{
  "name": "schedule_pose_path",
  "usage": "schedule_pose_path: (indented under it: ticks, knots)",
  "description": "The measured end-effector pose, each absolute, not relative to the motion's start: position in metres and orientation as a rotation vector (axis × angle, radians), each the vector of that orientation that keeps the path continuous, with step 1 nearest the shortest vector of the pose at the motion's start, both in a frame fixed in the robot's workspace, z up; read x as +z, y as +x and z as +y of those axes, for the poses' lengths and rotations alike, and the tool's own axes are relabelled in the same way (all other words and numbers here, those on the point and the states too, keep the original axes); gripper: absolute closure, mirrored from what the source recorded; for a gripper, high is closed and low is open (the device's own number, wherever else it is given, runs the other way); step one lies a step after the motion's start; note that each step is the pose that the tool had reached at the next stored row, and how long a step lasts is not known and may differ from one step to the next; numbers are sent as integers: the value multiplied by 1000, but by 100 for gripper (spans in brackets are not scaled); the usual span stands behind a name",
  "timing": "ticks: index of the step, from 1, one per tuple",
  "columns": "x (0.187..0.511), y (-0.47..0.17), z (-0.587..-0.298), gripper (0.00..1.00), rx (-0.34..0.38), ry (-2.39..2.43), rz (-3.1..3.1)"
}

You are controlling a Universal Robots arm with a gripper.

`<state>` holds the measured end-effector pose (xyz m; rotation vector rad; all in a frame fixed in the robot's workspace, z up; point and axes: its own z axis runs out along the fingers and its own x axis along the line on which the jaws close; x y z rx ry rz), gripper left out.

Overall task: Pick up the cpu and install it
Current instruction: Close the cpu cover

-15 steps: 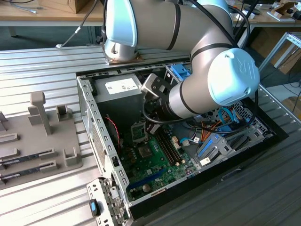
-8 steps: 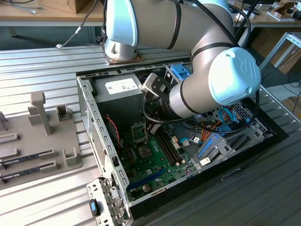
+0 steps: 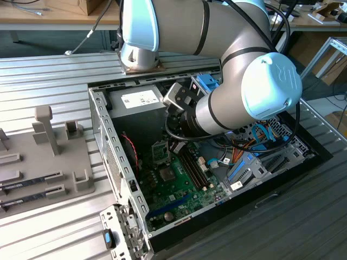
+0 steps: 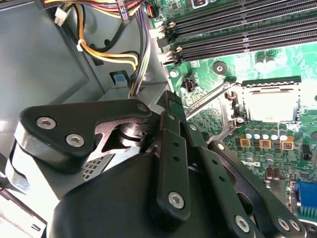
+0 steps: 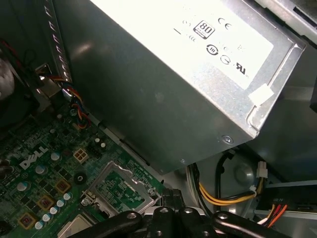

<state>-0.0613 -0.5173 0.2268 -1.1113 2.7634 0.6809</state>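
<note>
Starting up close in the second wrist view: black gripper (image 4: pixel 163 134) hanging low inside the computer case (image 3: pixel 108 141), pointed down toward the green board (image 4: pixel 223 64). Open or closed? Closed.

Just past it, cpu (image 4: pixel 271 104) sitting as a bright silvery square inside the socket (image 4: pixel 270 81) on that board, apart from the gripper, with a thin metal lever (image 4: pixel 208 99) lying diagonally just beside the socket. Rows of black memory slots (image 4: pixel 237 29) a bit further along, plus a bundle of yellow, orange and black wires (image 4: pixel 106 52) running along the grey case wall. Over in the first wrist view, big grey power supply (image 5: pixel 163 84) standing right next to the board.

Pulling back to the exterior view: arm (image 3: pixel 217 32) rising off its base at top centre of the frame, stretched out over the case, then folded back at the blue-capped joint (image 3: pixel 271 81) right of centre, wrist tucked down into the open case. Case resting on a ribbed metal table (image 3: pixel 49 76). Grey plastic fixture (image 3: pixel 49 146) at the exterior view's left, well apart from the case, with a couple of long dark memory sticks (image 3: pixel 32 181) lying in its slots. Wooden desks (image 3: pixel 49 16) way off at the back, along the top edge.
</note>
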Motion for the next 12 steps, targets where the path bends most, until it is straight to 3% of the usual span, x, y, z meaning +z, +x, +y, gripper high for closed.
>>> schedule_pose_path:
  ticks: [12]
  knots:
    - [229, -61, -517, 89, 681, -1111, 2764]
